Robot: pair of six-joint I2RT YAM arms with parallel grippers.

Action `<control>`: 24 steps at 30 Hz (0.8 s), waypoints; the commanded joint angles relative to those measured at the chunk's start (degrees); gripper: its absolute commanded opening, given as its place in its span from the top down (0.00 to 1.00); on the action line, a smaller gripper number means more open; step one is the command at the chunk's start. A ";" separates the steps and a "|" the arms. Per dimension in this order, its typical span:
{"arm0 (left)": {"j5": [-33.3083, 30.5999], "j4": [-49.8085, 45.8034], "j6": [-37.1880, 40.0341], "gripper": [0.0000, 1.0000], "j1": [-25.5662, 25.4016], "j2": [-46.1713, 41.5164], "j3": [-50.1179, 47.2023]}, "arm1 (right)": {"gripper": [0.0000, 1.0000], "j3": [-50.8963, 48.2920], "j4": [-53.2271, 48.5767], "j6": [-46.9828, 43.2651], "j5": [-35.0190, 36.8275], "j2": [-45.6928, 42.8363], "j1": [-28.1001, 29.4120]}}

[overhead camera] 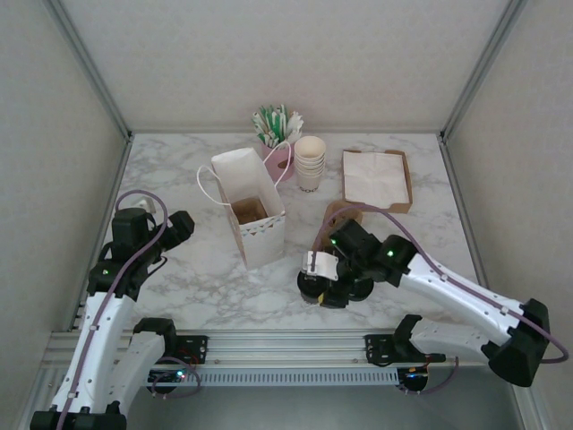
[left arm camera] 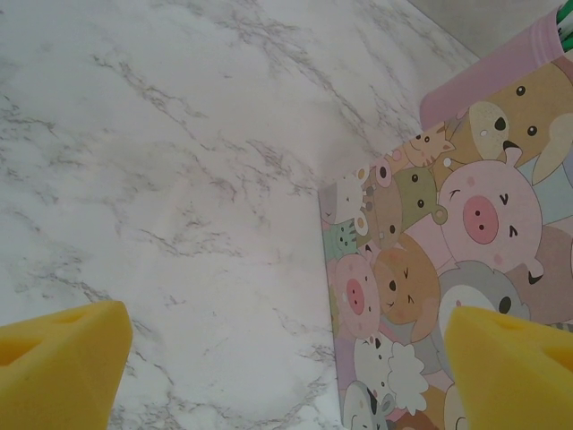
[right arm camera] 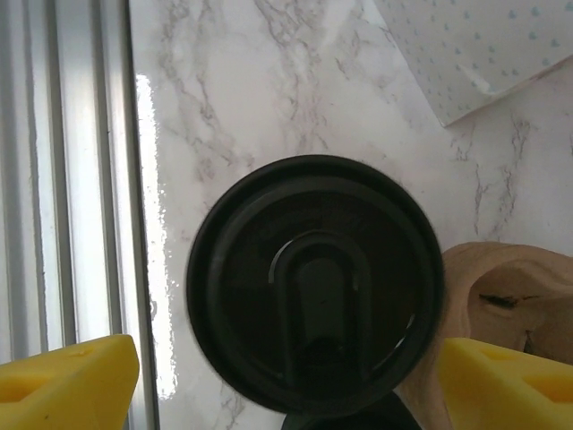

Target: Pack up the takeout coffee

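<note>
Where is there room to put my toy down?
Bare marble lies in the back left corner, between the bag and the left wall, and in front of the bag toward the rail. It is crowded at the back middle, where the stirrer cup, cup stack and napkin tray sit close, and around the right gripper above the coffee.

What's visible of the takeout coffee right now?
The takeout coffee shows from straight above as a round, glossy black plastic sip lid with a raised rim and an oblong recess in the middle; the cup beneath is hidden. It stands upright on the marble table, close to the metal rail. The right gripper hangs over it, open, straddling it without visible contact. A brown cardboard piece sits right beside it.
</note>
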 commanded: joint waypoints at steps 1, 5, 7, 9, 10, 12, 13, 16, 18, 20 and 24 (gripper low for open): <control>0.62 -0.73 1.10 0.09 -0.50 -0.53 1.58 | 0.12 2.90 0.37 0.35 -2.53 2.19 -1.23; 1.05 -0.55 1.01 0.09 -0.49 -0.47 1.50 | 0.11 2.98 0.83 0.27 -3.53 3.74 -1.35; 1.15 -0.55 1.01 0.09 -0.49 -0.30 1.44 | 0.09 3.13 0.74 0.18 -3.94 4.14 -1.36; 1.33 -0.45 0.99 0.09 -0.42 -0.21 1.56 | 0.08 2.92 1.12 0.03 -3.77 4.46 -1.43; 1.36 -0.44 1.01 0.09 -0.43 -0.13 1.58 | 0.07 2.91 1.40 0.10 -3.53 4.66 -1.43; 1.32 -0.55 0.97 0.09 -0.49 -0.05 1.58 | 0.07 2.90 1.81 0.23 -2.56 5.23 -1.44; 1.37 -0.55 1.01 0.09 -0.49 -0.07 1.58 | 0.07 2.91 2.00 0.18 -2.12 5.47 -1.43; 1.38 -0.50 1.01 0.09 -0.49 -0.24 1.59 | 0.08 2.91 2.34 0.11 -1.28 5.88 -1.40; 1.29 -0.55 0.99 0.09 -0.49 -0.31 1.61 | 0.08 2.98 2.32 0.10 -0.65 6.30 -1.43; 1.23 -0.55 1.00 0.09 -0.48 -0.31 1.54 | 0.09 3.08 2.27 0.13 -0.53 6.69 -1.44; 1.25 -0.63 1.01 0.09 -0.45 -0.28 1.58 | 0.11 3.26 2.09 0.11 -0.45 7.37 -1.51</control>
